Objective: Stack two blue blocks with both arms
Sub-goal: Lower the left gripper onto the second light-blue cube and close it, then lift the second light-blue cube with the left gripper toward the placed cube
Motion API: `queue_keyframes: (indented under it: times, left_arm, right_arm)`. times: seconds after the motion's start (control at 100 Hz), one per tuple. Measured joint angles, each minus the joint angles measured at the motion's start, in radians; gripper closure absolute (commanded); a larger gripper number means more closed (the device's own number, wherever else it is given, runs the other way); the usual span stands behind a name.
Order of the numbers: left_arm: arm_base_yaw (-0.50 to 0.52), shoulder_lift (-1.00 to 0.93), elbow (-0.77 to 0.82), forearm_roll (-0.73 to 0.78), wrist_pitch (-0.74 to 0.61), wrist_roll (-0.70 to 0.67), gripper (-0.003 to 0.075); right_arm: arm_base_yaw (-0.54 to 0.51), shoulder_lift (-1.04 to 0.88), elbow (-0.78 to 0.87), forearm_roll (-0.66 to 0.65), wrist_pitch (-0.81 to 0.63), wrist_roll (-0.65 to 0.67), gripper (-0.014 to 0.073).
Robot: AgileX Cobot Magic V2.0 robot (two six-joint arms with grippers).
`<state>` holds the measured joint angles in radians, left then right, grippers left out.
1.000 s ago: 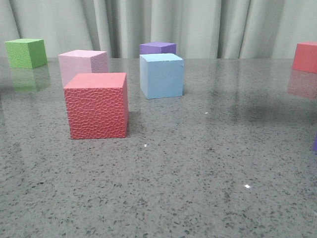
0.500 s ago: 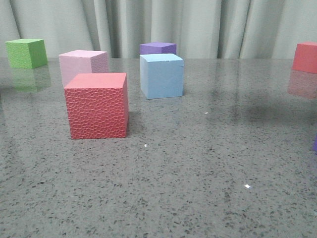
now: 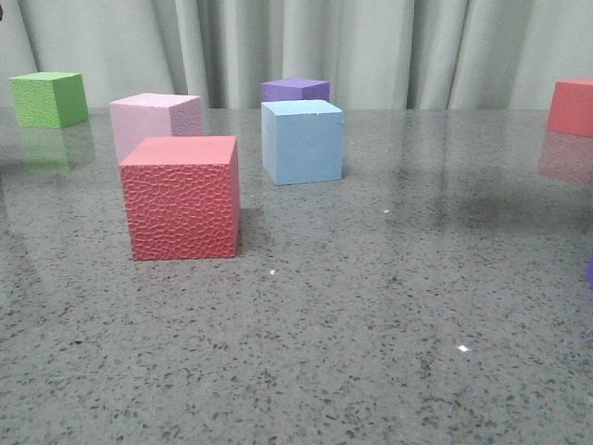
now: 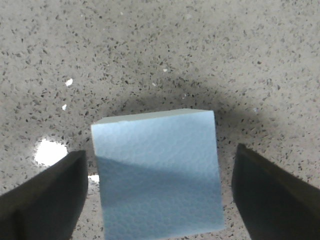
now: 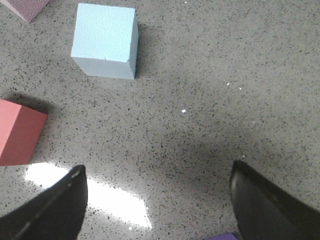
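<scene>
- While neither arm shows in my front view, I see one blue block [image 3: 303, 142] standing on the grey speckled table [image 3: 371, 324], just in front of the purple cube [image 3: 296, 89] and right of the pink cube [image 3: 156, 120].
- The embossed red cube [image 3: 182, 197] stands nearest the camera, left of that blue block and apart from it; the pink cube sits close behind it.
- A green cube [image 3: 48, 98] stands at the far left and another red cube [image 3: 570, 107] at the far right edge, both well apart from the rest.
- From the left wrist I see the left gripper [image 4: 160, 192] spread wide, a second blue block [image 4: 159, 172] lying between its dark fingers [image 4: 47, 192] with bare table showing on each side, so nothing is grasped.
- I cannot place this second block in the front view; it appears to lie outside that frame.
- From the right wrist I see the right gripper [image 5: 157, 205] also spread wide and holding nothing, over bare table.
- The same view shows the first blue block [image 5: 106, 40] well ahead of those fingers [image 5: 50, 210], with a red cube [image 5: 20, 131] off to one side and a pink corner [image 5: 25, 7] at the frame edge.
</scene>
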<state>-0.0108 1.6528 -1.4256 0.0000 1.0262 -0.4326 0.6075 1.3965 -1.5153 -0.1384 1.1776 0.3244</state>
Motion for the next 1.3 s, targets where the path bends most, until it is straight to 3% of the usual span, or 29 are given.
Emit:
queue_keyframes:
  times: [0.41, 0.81, 1.3]
  left_arm:
    - [0.000, 0.027, 0.000, 0.000, 0.000, 0.000, 0.0169]
    - [0.000, 0.027, -0.002, 0.000, 0.002, 0.000, 0.0516]
    - [0.000, 0.027, -0.004, 0.000, 0.003, 0.000, 0.0671]
  right_arm:
    - [0.000, 0.000, 0.000, -0.010, 0.000, 0.000, 0.0015]
    - [0.000, 0.000, 0.000, -0.010, 0.002, -0.002, 0.0015]
    - [0.000, 0.000, 0.000, -0.017, 0.016, -0.002, 0.0015]
